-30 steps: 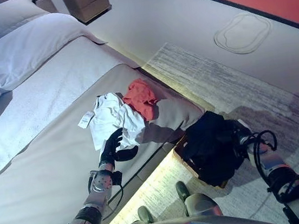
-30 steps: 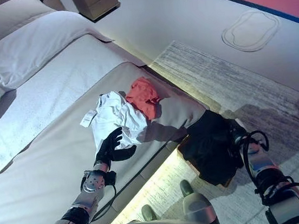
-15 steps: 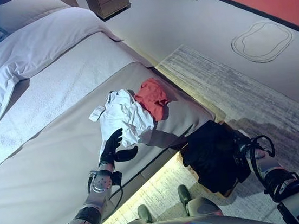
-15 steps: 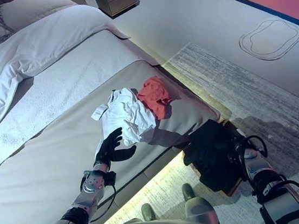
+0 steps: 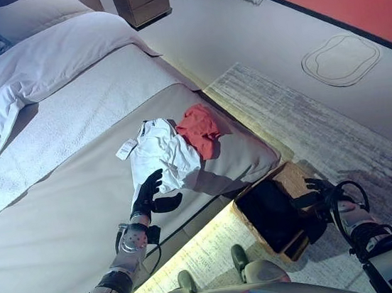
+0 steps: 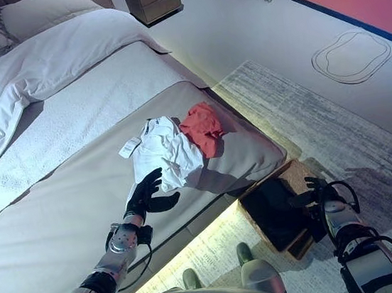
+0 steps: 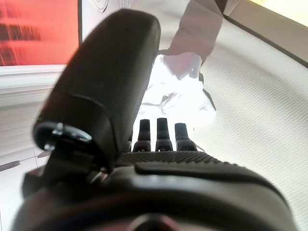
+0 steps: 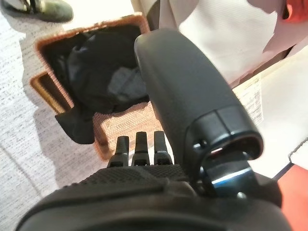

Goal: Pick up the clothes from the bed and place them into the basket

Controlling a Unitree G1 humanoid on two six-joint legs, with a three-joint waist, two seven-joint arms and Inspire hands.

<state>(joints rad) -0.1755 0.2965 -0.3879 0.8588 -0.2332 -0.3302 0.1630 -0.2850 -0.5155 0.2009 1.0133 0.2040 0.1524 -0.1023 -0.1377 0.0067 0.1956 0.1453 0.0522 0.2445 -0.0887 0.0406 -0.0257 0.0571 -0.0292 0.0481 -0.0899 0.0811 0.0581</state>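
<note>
Clothes on the bed (image 5: 60, 206): white garment (image 5: 160, 158) crumpled near the foot-end edge, red garment (image 5: 199, 127) touching it on the far side. Dark garment (image 8: 96, 72) already down in the wicker basket (image 5: 294, 179) on the rug (image 5: 308, 125) beside the bed, one corner draped over the rim. Left hand (image 5: 150, 194) by the white garment's near edge, fingers straight, thumb spread. Right hand (image 6: 315, 194) above the basket's rim, fingers extended, holding nothing.
</note>
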